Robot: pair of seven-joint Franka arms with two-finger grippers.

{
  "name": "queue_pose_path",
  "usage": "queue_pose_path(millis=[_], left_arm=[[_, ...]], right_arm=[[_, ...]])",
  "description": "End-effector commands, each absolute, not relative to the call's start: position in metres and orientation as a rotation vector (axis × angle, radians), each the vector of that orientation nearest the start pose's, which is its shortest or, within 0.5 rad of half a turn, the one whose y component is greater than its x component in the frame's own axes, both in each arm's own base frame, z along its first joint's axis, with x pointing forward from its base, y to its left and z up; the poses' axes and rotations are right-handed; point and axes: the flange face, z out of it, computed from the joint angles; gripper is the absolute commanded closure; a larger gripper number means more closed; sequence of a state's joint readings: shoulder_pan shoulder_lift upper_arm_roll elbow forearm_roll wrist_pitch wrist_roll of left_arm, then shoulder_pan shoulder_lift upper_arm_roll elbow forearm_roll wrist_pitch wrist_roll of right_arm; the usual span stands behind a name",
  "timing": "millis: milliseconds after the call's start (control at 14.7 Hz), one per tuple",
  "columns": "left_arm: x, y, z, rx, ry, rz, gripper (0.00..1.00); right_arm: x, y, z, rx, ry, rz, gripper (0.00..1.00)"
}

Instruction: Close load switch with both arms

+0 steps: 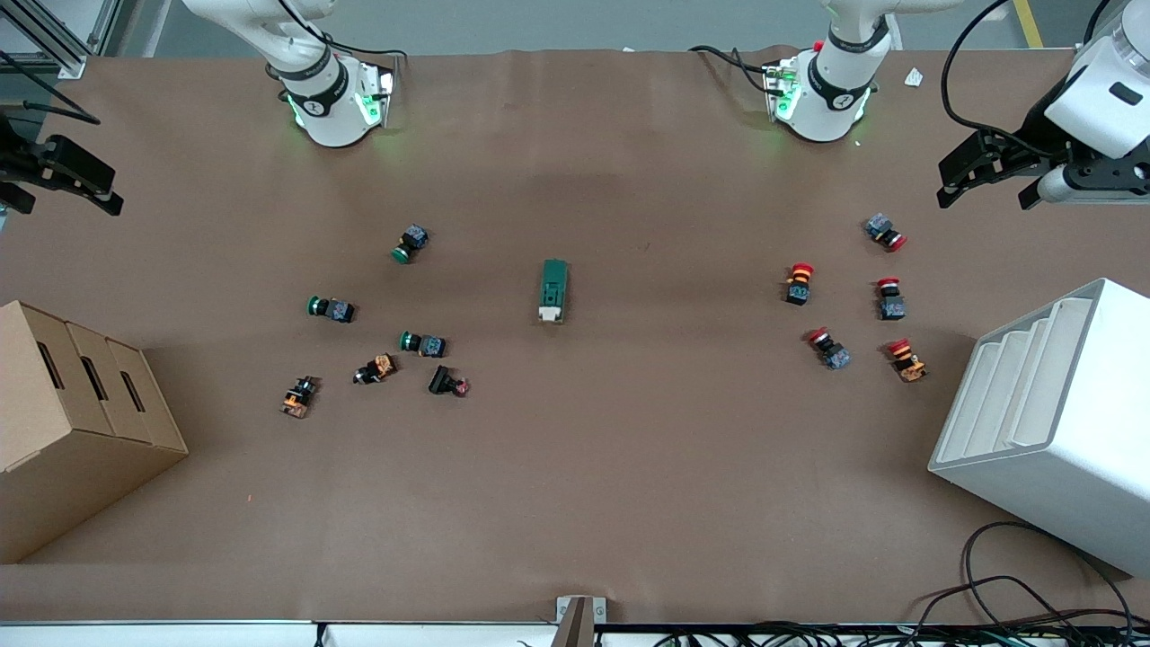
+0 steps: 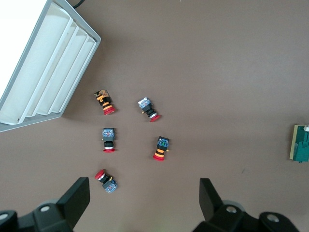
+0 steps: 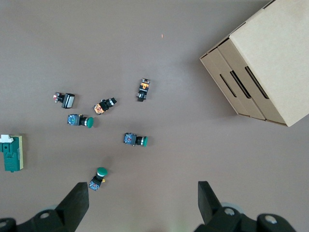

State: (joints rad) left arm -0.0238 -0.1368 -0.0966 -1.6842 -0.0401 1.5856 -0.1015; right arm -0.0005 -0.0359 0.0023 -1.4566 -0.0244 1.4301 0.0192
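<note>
Left gripper point(image 1: 988, 180), fingers spread and empty, is held high at the table's left-arm edge; right gripper point(image 1: 63, 175), likewise spread, at the right-arm edge. Load switch point(image 1: 553, 290) is left untouched mid-table, between both arms, probably for shared reach.

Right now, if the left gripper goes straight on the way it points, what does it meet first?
Probably bare table. The left gripper, fingers open, points down between a red-capped push button and open brown surface. That button lies closest to the line, though depth is hard to judge.
</note>
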Motion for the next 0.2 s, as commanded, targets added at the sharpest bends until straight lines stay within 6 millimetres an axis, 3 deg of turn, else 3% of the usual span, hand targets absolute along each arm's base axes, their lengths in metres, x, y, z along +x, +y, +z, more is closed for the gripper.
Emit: queue_pose_path(millis=[0, 136], left_arm=[[0.5047, -0.0687, 0.6526, -3.168, 0.034, -0.058, 0.0], [0.5059, -0.0703, 0.6503, -3.168, 0.039, -0.05, 0.0]], right_arm=[[0.5132, -0.0059, 0.6909, -3.172, 0.04, -0.049, 0.0], [0.5119, -0.0075, 0.6923, -3.172, 0.045, -0.051, 0.0]])
